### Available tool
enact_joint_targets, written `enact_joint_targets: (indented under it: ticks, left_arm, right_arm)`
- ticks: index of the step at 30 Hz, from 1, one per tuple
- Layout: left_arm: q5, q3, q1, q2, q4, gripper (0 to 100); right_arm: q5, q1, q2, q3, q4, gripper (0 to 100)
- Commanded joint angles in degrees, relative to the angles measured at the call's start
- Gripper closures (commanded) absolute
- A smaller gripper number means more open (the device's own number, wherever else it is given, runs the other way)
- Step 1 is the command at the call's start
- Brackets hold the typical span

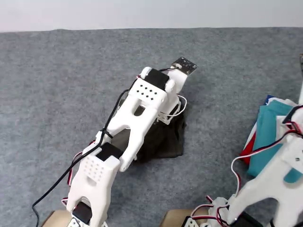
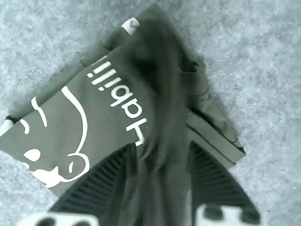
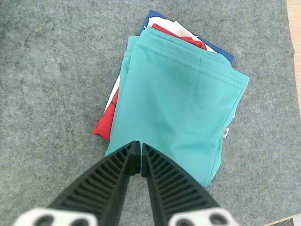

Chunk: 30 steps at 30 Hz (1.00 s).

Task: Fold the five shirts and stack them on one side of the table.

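Observation:
A dark olive shirt (image 2: 84, 127) with a white print lies partly folded on the grey mat, mid-table (image 1: 163, 139). My left gripper (image 2: 160, 160) is opening around a bunched ridge of its fabric, lifted above the rest of the shirt. The left arm (image 1: 142, 109) stretches over the shirt and hides much of it in the high view. At the right edge lies a stack with a folded teal shirt (image 3: 183, 103) (image 1: 270, 137) on top; red (image 3: 103, 125), white and blue (image 3: 221, 52) layers peek out beneath. My right gripper (image 3: 136, 153) hovers shut and empty over the stack's near edge.
The grey felt mat (image 1: 57, 94) covers the table, with open room on its left half and far side. The right arm (image 1: 279, 179) rises at the lower right. A wooden table edge (image 3: 295, 47) runs just past the stack.

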State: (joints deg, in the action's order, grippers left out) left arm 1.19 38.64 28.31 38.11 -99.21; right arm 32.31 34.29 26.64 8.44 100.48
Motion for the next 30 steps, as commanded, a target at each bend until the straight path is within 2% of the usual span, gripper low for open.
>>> enact_joint_targets:
  ticks: [1, 9, 22, 30]
  left_arm:
    - [0.35, 2.42, -1.23, -0.53, -1.32, 80]
    - [-0.26, 7.87, -9.23, -0.44, -1.32, 80]
    - [-4.48, 6.64, -19.16, 5.19, 1.58, 81]
    - [-7.82, 6.73, -24.0, 10.46, 4.57, 87]
  right_arm:
    - [0.26, -0.31, 1.71, 0.53, 2.15, 98.8]
    - [0.26, -0.31, 1.71, 0.53, 2.15, 98.8]
    - [0.26, -0.48, 1.71, 0.53, 2.15, 98.8]
    - [0.26, -0.48, 1.71, 0.53, 2.15, 98.8]
